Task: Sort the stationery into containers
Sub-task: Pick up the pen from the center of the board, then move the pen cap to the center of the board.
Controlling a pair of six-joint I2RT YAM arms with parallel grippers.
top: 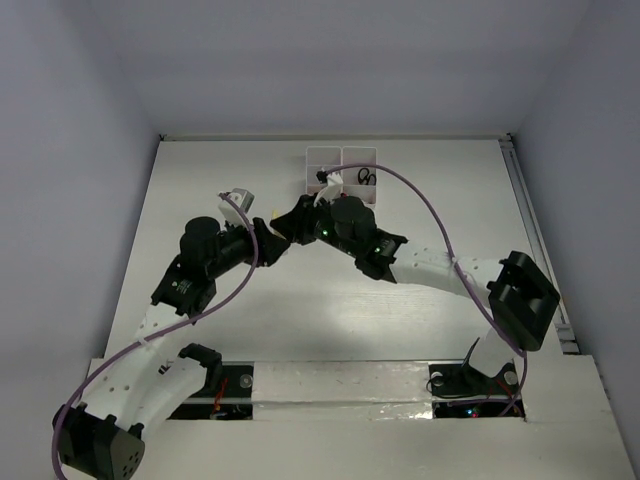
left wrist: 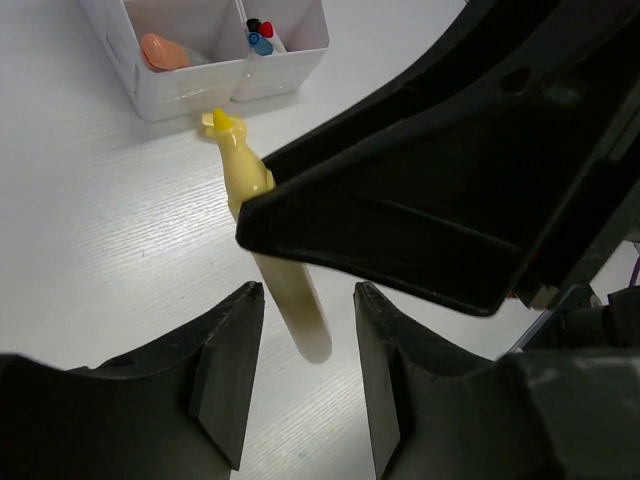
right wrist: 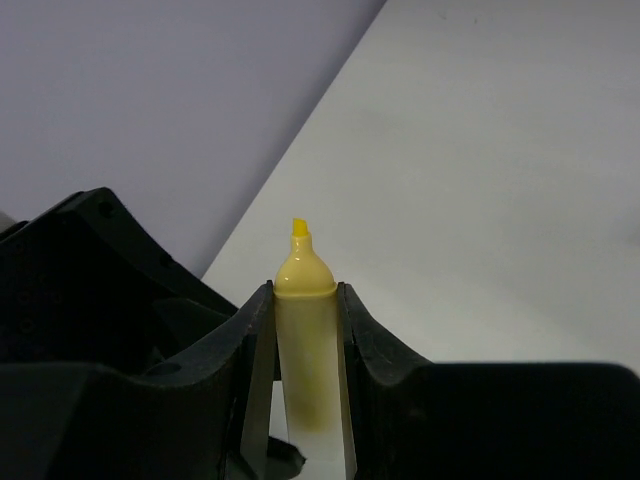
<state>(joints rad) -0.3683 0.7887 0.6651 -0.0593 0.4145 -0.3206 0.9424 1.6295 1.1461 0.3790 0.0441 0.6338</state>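
**Yellow marker** [left wrist: 245,170], uncapped, held aloft just short of the tray [left wrist: 190,95]. Its tip points at the tray's near wall, and its long axis runs from the tray back toward the left gripper [left wrist: 308,300]. The right gripper [right wrist: 304,292] clamps the barrel just below the tip, across that axis. The left gripper straddles the butt end with its jaws part-open, a gap showing on either side and no contact visible. The tray cells beyond the tip hold an orange marker [left wrist: 160,50] and capped pens [left wrist: 260,35]. Likely step: handover. The left arm is nearer the free end, the right arm nearer the tray.
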